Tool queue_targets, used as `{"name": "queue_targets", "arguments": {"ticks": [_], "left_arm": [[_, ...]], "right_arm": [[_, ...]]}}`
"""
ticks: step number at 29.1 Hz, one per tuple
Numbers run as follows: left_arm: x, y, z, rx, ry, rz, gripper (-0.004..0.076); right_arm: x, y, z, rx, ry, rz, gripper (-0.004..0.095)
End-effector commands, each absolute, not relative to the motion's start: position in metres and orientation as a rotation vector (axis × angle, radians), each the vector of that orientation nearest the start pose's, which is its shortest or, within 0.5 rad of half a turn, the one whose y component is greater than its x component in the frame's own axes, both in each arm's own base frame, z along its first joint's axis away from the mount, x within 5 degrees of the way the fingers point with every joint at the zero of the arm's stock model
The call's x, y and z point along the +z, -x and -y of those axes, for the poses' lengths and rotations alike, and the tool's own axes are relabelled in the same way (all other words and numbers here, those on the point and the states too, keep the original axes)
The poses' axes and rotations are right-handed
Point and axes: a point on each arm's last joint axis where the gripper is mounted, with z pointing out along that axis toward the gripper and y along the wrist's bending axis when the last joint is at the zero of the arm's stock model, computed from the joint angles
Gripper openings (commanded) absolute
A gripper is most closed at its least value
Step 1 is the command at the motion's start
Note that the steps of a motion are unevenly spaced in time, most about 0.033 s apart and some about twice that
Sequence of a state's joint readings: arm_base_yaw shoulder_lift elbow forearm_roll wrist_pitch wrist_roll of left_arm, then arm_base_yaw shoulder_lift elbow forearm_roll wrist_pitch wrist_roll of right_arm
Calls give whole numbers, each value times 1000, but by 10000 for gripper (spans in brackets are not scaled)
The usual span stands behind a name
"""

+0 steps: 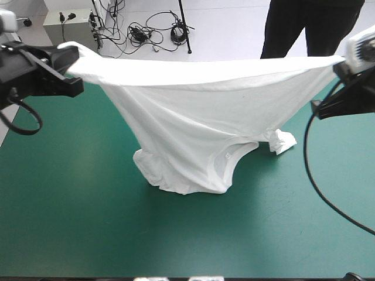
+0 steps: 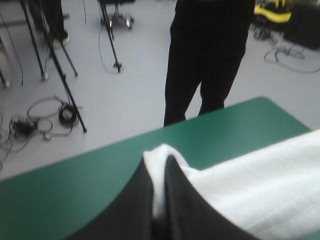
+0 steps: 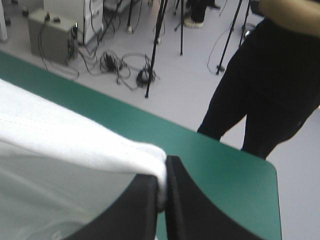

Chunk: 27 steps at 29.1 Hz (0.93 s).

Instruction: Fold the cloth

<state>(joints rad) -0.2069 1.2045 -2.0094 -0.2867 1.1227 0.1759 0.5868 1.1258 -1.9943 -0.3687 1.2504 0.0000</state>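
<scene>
The left pincer and right pincer clamp the T-shirt corners — fabric dragging below them could bunch or slip free.

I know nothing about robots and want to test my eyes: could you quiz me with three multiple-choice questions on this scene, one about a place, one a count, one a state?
1. Where is the lowest part of the T-shirt?
A. Resting on the table
B. Draped over the table's left edge
C. Wholly in the air

2. How many tools grip the T-shirt?
A. None
B. One
C. Two

3. What state is the T-shirt in?
A. Folded into a neat bundle
B. Stretched between the tools and hanging down
C. Spread flat

Answers:
1. A, since the high view shows the neck end crumpled on the teal-green cover.
2. C, since the left tool and the right tool each pinch white cloth between black fingers.
3. B, since one edge runs taut from arm to arm while the rest sags toward the table.
</scene>
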Motion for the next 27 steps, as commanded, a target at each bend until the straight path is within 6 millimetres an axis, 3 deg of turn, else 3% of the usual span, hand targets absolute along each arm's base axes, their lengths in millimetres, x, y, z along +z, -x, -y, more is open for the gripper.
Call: {"name": "queue_targets", "arguments": {"ticks": [1,5,10,16,20,24,27], "left_arm": [[638,-105,50,-391,-408,-1440,-9],[666,-59,45,-400,-451,-1237,-9],[682,-8,38,-390,-480,-1045,-9],[687,33,30,-369,-479,-923,-9],[686,29,30,-360,-478,-940,-9],[681,0,36,-372,-478,-1018,-9],[675,-35,42,-384,-472,-1097,-9]], "right_arm": [[628,-82,-17,58,304,-1562,-17],[658,-42,0,186,280,-1327,-17],[675,-3,10,324,320,-1128,-17],[678,17,14,402,358,-1057,-17],[678,12,11,398,361,-1070,-17],[676,-7,3,359,352,-1121,-17],[673,-40,-8,288,294,-1193,-17]]}}
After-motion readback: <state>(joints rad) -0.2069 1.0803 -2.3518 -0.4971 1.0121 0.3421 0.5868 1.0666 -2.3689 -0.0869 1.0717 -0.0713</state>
